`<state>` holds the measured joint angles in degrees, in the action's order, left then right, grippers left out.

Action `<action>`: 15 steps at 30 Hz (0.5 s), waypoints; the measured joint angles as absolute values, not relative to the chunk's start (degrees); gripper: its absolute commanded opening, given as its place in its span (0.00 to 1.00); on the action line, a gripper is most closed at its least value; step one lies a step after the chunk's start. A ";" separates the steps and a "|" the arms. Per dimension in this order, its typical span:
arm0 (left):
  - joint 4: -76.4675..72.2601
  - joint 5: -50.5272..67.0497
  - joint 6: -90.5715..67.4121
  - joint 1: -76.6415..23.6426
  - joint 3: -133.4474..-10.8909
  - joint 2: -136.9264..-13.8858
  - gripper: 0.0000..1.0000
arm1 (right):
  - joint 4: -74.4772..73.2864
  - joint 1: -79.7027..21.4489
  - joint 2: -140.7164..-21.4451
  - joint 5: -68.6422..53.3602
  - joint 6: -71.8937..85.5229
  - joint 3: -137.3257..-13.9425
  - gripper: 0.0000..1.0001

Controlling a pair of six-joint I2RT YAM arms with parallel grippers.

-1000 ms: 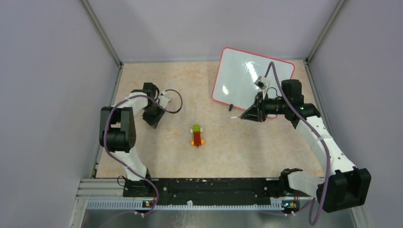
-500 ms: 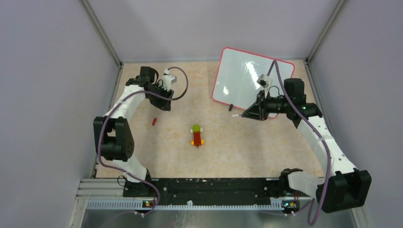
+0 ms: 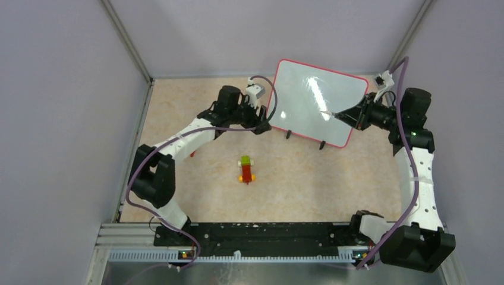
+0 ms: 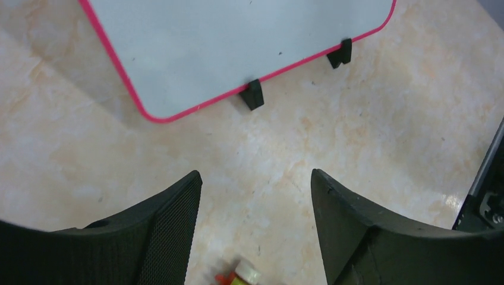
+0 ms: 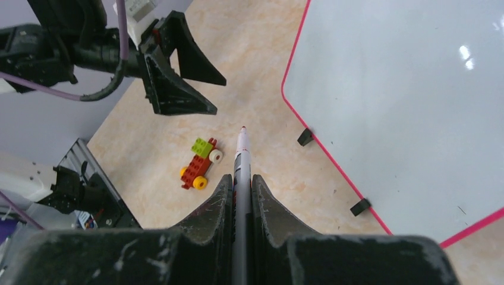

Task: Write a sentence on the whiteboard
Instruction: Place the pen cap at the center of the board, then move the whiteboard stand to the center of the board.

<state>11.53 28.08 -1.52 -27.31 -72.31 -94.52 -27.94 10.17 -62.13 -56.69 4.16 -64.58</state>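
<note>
My right jaws clamp the pen [image 5: 239, 172], so I should press its tip lightly on the board [image 3: 297, 98] while my open, empty left jaws brace its rim

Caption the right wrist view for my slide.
Right gripper holding a marker, with the whiteboard and a brick car beyond.

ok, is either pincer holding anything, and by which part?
Right pincer is shut on a marker, gripped on its barrel, tip poking out ahead. Left pincer is open, holding nothing.
</note>
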 measured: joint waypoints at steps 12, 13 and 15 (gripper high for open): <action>-5.67 25.45 -9.06 -33.95 -72.36 -109.45 0.76 | -24.58 13.80 -60.53 -56.93 8.88 -64.10 0.00; -6.39 25.06 -9.17 -34.30 -72.51 -110.39 0.76 | -24.45 13.82 -60.53 -56.93 9.13 -64.10 0.00; -7.38 24.60 -9.41 -34.89 -73.23 -112.12 0.76 | -24.36 13.96 -60.53 -56.95 9.30 -64.10 0.00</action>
<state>-7.38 24.60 -9.41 -34.89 -73.23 -112.12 -24.36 13.96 -60.53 -56.95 9.30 -64.10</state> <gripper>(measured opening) 0.762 0.099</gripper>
